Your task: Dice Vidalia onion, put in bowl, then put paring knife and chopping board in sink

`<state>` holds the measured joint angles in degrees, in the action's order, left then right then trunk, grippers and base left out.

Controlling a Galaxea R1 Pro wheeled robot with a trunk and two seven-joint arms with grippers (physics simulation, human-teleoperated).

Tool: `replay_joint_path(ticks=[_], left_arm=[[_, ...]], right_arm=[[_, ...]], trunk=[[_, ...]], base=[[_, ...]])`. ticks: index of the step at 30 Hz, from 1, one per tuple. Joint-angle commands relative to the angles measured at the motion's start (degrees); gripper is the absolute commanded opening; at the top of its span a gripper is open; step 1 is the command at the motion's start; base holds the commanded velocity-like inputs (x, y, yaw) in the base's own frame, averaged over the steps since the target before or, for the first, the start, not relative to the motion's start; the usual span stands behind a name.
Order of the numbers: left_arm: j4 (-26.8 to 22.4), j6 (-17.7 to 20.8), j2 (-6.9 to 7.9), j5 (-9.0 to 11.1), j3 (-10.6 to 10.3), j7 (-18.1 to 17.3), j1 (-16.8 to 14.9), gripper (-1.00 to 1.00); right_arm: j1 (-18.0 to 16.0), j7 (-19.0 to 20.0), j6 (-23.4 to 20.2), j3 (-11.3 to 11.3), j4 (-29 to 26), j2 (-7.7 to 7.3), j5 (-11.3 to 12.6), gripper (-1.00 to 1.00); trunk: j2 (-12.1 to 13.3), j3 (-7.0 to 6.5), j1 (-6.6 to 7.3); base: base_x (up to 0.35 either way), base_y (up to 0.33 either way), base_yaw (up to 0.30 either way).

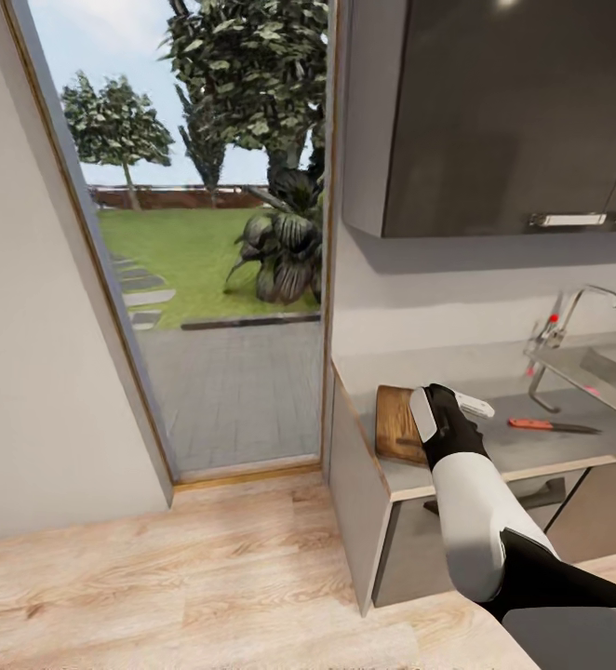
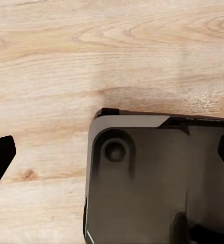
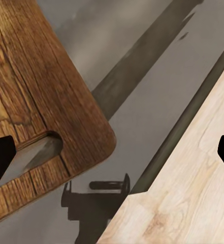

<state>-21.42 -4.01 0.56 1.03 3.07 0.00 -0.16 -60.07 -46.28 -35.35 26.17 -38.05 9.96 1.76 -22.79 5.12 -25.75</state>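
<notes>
The dark-brown chopping board (image 1: pixel 396 426) lies at the left end of the grey countertop (image 1: pixel 531 451). My right gripper (image 1: pixel 449 408) hovers over the board's right part, open and holding nothing. In the right wrist view the board (image 3: pixel 35 96) shows its handle slot (image 3: pixel 33 155), and the right gripper (image 3: pixel 112 155) spans the board's rounded corner. The paring knife (image 1: pixel 552 426), orange-red handle and dark blade, lies flat on the countertop to the right of the gripper. The sink (image 1: pixel 606 372) with its chrome tap (image 1: pixel 569 312) is at the far right. The Vidalia onion and the bowl are out of view. My left gripper (image 2: pixel 112 157) is open over the wooden floor.
A glass door (image 1: pixel 215 233) to a garden stands left of the counter. Dark wall cabinets (image 1: pixel 503 112) hang above the worktop. Light wooden floor (image 1: pixel 159 577) spreads in front. The counter's front edge (image 3: pixel 183 127) runs close to the board's corner. My grey base (image 2: pixel 157 183) is beneath the left gripper.
</notes>
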Motion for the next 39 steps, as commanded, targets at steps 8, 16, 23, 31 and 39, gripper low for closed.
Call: replay_joint_path(ticks=[8,16,23,31,39], left_arm=[[0.0,-0.1,0.02,0.1,0.1,0.0,0.0,1.0],[0.0,-0.1,0.04,0.1,0.1,0.0,0.0,1.0],[0.0,-0.1,0.0,0.1,0.1,0.0,0.0,1.0],[0.0,-0.1,-0.02,0.1,0.1,0.0,0.0,1.0],[0.0,-0.1,-0.03,0.1,0.1,0.0,0.0,1.0]], right_arm=[[-0.1,-0.2,-0.2,0.1,-0.1,0.04,0.3,1.0],[-0.1,-0.1,-0.2,0.1,0.0,0.04,0.3,1.0],[-0.1,-0.1,-0.2,0.1,0.0,0.04,0.3,1.0],[-0.1,-0.1,-0.2,0.1,0.0,0.04,0.3,1.0],[-0.1,-0.1,-0.2,0.1,-0.1,0.04,0.3,1.0]], trunk=[[-0.1,0.86,-0.03],[-0.1,1.59,-0.03],[-0.1,2.23,-0.03],[-0.1,2.97,-0.03],[-0.1,3.7,-0.03]], base=[[0.0,0.0,0.0],[0.0,0.08,0.0],[0.0,0.048,0.0],[0.008,0.004,0.0],[0.076,0.0,0.0]])
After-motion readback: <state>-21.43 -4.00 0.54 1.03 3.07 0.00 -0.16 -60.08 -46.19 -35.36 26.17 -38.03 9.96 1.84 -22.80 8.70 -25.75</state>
